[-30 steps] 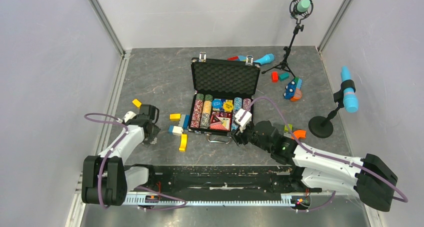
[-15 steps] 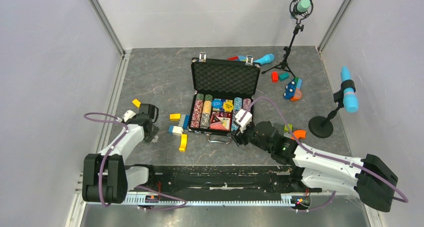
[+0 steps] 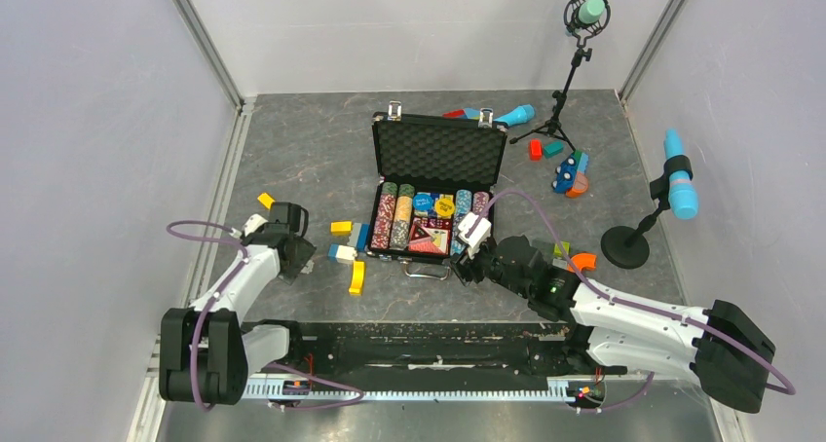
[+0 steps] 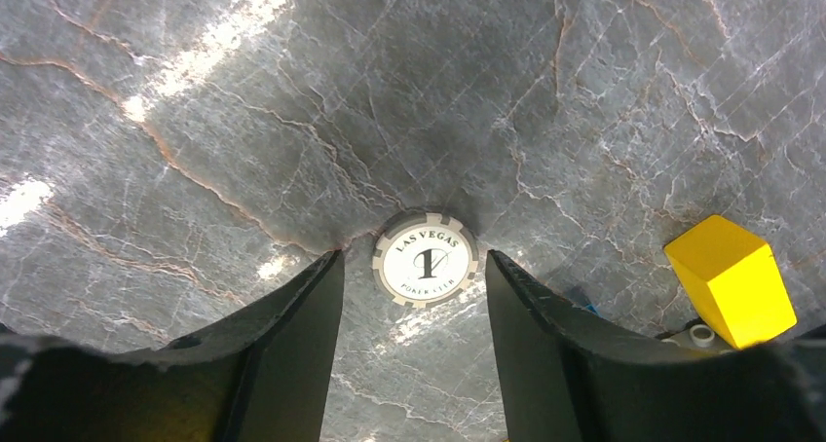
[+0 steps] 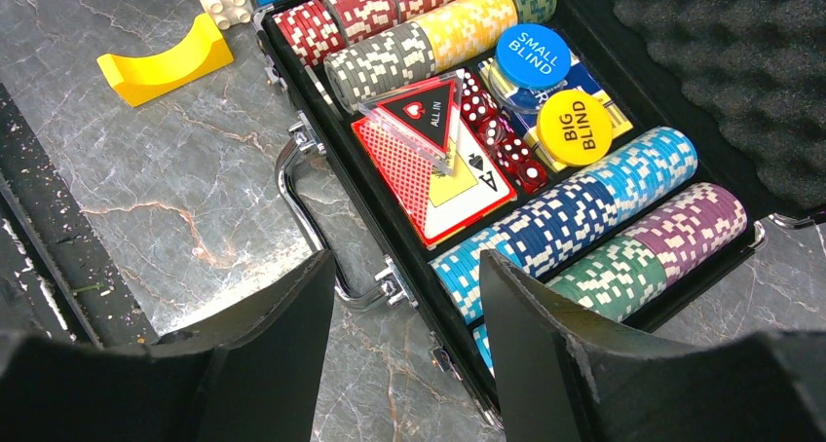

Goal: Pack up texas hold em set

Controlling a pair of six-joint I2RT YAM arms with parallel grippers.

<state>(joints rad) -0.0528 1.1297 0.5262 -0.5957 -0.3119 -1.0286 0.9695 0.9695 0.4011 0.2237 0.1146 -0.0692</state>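
Observation:
The black case (image 3: 376,184) of the texas hold em set lies open mid-table, foam lid (image 3: 439,152) back. Inside are rows of chips (image 5: 575,218), cards (image 5: 429,174), red dice (image 5: 506,145) and the round blind buttons (image 5: 575,128). One loose grey-and-white chip (image 4: 426,259) marked 1 lies flat on the table. My left gripper (image 4: 414,278) is open over it, with the chip just beyond the fingertips and free of both fingers. My right gripper (image 5: 407,267) hangs open and empty above the case's front edge by the chrome handle (image 5: 302,208). In the top view the left gripper (image 3: 292,257) sits far left and the right gripper (image 3: 466,267) at the case's near right corner.
Toy blocks (image 3: 347,231) and a yellow curved block (image 3: 356,277) lie left of the case. A yellow block (image 4: 731,279) sits right of the loose chip. More blocks (image 3: 570,174) and microphones on stands (image 3: 676,189) (image 3: 587,14) stand at the right and rear. Walls close in both sides.
The left gripper's jaws widened slightly, and its wrist shifted slightly towards the case. The right arm has stayed still.

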